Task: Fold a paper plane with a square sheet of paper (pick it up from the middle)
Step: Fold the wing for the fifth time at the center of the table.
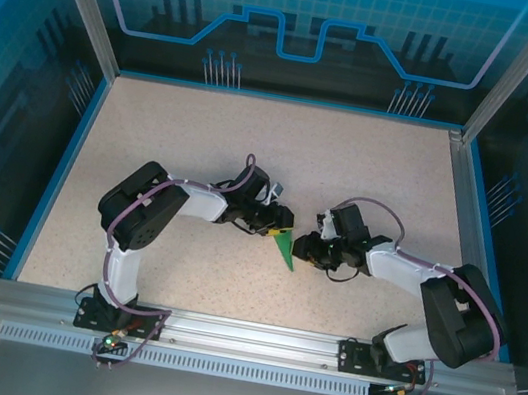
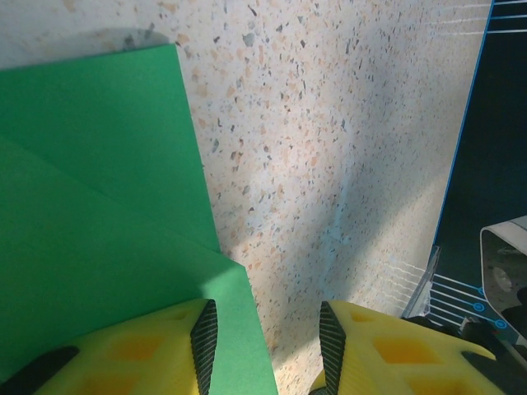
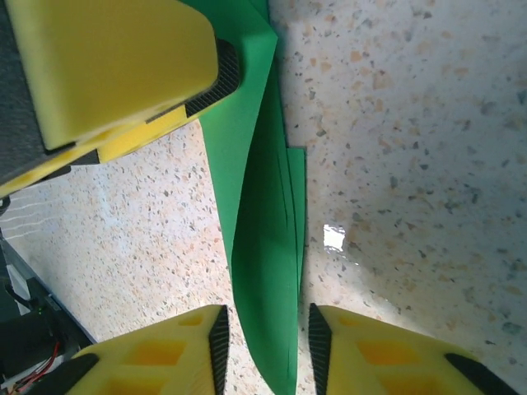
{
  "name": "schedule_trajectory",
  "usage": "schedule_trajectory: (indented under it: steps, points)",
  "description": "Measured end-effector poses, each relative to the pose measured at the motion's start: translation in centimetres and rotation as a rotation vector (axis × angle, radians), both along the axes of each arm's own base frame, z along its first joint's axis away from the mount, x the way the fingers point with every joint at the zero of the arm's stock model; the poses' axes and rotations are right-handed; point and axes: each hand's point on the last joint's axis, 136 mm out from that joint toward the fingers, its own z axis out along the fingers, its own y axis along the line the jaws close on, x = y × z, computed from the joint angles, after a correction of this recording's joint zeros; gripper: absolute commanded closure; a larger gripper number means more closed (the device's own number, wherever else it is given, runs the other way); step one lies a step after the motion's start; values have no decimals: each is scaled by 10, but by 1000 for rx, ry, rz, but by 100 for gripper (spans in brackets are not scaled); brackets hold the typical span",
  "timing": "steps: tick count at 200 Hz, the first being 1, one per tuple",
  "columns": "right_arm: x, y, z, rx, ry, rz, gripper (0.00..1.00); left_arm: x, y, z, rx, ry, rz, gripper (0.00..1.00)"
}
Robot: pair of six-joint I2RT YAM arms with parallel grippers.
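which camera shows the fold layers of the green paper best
Right wrist view: the green paper runs up the frame close, its stacked layer edges plain. The left wrist view shows a flat face with one diagonal crease, cut off at the frame edge; the top external view shows a small pointed wedge.

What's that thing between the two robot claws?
A folded green paper lies between the left gripper and the right gripper; the top view shows it.
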Motion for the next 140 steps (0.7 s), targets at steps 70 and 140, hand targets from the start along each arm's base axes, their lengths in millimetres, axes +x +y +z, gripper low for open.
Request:
schedule_trajectory:
  steps: [70, 140]
  points:
    - [-2, 5, -2, -5, 4, 24, 54, -1, -1, 0, -1, 2, -5, 58]
    - [10, 15, -3, -11, 5, 45, 55, 0, -1, 0, -1, 4, -7, 58]
